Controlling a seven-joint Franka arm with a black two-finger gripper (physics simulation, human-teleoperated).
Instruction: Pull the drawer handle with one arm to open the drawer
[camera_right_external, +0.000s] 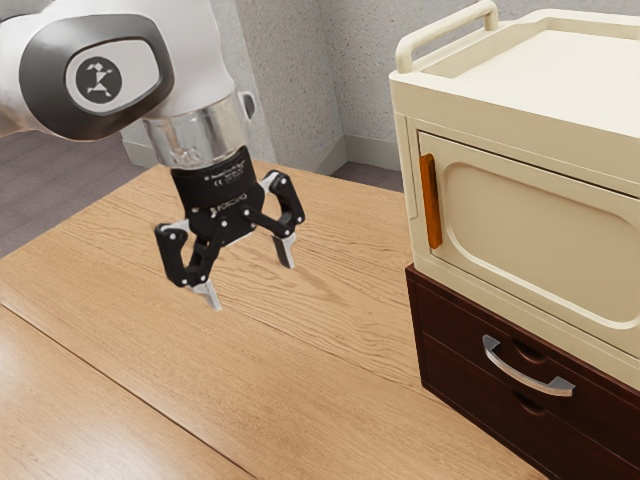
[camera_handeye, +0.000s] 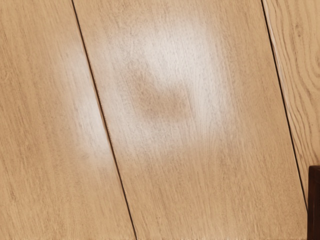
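Observation:
My gripper (camera_right_external: 252, 288) hangs over the table on the exterior view's left, pointing down, its two fingers spread wide with nothing between them. A dark brown drawer unit (camera_right_external: 450, 345) stands on the exterior view's right, well apart from the gripper. On its front is a curved silver handle (camera_right_external: 527, 379), lower than the fingertips in that view. The drawer front looks flush with the unit. In the wrist view a dark corner of the drawer unit (camera_handeye: 314, 205) shows at the edge.
A cream cabinet (camera_right_external: 520, 110) with an orange door handle (camera_right_external: 431, 201) and a top rail (camera_right_external: 447, 33) sits on the drawer unit. The wooden table (camera_right_external: 200, 375) lies under my hand, with seams between its boards. Grey walls (camera_right_external: 310, 70) stand behind.

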